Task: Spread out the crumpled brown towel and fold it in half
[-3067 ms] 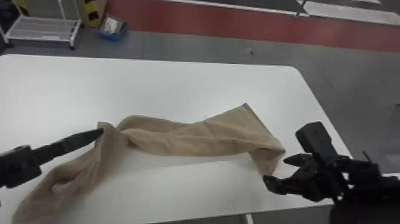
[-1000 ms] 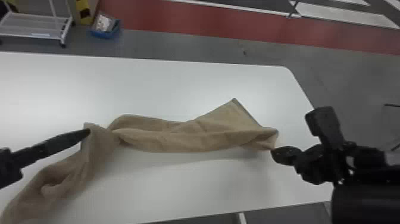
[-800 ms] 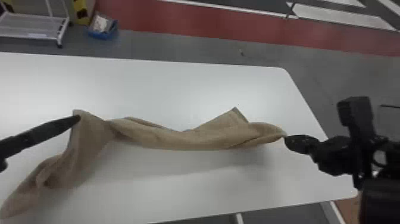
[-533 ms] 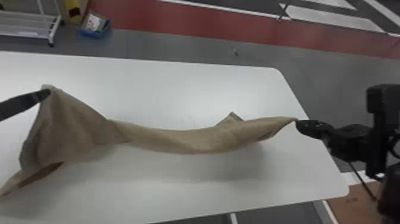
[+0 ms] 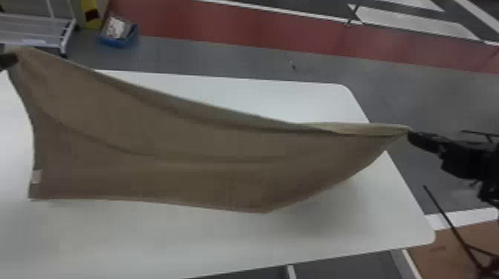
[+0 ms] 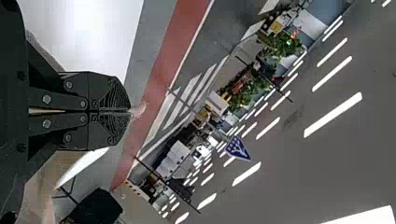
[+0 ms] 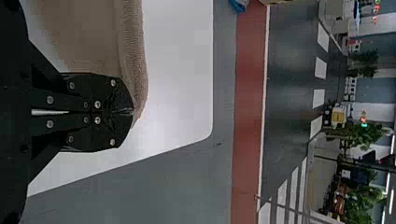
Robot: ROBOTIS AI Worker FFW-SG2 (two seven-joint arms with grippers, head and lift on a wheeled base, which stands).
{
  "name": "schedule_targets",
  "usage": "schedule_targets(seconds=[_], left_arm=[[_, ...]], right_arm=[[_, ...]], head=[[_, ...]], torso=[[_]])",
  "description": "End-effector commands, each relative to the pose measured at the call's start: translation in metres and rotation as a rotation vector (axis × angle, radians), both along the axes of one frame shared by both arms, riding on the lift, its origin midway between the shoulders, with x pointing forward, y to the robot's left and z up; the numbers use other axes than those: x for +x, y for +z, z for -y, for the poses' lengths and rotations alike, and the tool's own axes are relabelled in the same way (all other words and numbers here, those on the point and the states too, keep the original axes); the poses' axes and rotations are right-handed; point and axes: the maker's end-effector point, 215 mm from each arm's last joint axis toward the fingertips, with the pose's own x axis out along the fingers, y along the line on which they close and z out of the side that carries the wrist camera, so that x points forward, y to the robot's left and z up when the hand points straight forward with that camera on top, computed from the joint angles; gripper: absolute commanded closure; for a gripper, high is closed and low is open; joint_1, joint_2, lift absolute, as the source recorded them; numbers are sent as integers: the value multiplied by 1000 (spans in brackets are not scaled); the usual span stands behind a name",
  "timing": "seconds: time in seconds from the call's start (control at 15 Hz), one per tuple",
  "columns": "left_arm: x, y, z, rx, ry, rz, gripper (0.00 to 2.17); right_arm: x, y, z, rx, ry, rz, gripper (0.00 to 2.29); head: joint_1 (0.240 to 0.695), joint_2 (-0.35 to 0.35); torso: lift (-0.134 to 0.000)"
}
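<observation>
Towel (image 5: 167, 156) stretched aloft | left hand (image 5: 15, 60) raised, out wide, pinching one end | right hand (image 5: 410, 135) opposite, pinching the other

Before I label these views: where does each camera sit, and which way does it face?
Head view: on the head, facing forward and down at towel and table; left gripper and right gripper show.
Left wrist view: on that wrist, facing past its shut fingers towards ceiling lights.
Right wrist view: on that wrist, facing across the table; shut fingers show.
Head and right wrist share towel, table, red floor strip.
</observation>
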Motion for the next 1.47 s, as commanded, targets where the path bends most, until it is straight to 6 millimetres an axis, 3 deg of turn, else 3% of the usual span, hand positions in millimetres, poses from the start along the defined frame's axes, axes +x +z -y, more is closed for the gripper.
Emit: schedule_targets(seconds=[0.0, 0.2, 0.33, 0.53, 0.73, 0.93, 1.07, 1.27, 1.4], left_arm=[[10, -9, -15, -4, 9, -34, 1153], [13, -17, -17, -18, 10, -51, 1153], [27, -17, -10, -13, 5, -61, 1153], [75, -16, 14, 24, -31, -83, 1153], [138, 12, 32, 6, -48, -36, 1153], [201, 50, 37, 65, -8, 20, 1153], [228, 81, 43, 88, 5, 61, 1153], [241, 114, 47, 86, 10, 117, 1153], [228, 107, 41, 9, -15, 131, 1153]], right_arm=[[1, 0, 12, 17, -26, -3, 1328], [3, -4, 30, -17, -68, -23, 1328], [12, -3, 27, -23, -59, -27, 1328], [49, -3, 24, -24, -72, -48, 1328], [100, 6, 30, -15, -85, -53, 1328], [154, 38, 39, -20, -112, -37, 1328], [178, 60, 45, -9, -131, -15, 1328], [204, 111, 59, -29, -169, 41, 1328], [204, 124, 48, -10, -139, 73, 1328]], head=[[695, -260], [695, -256], [695, -266], [691, -267], [651, -265], [563, -256], [507, -248], [415, -248], [375, -251]], torso=[[-125], [-125], [-125], [-125], [-125], [-125], [-125], [-125], [-125]])
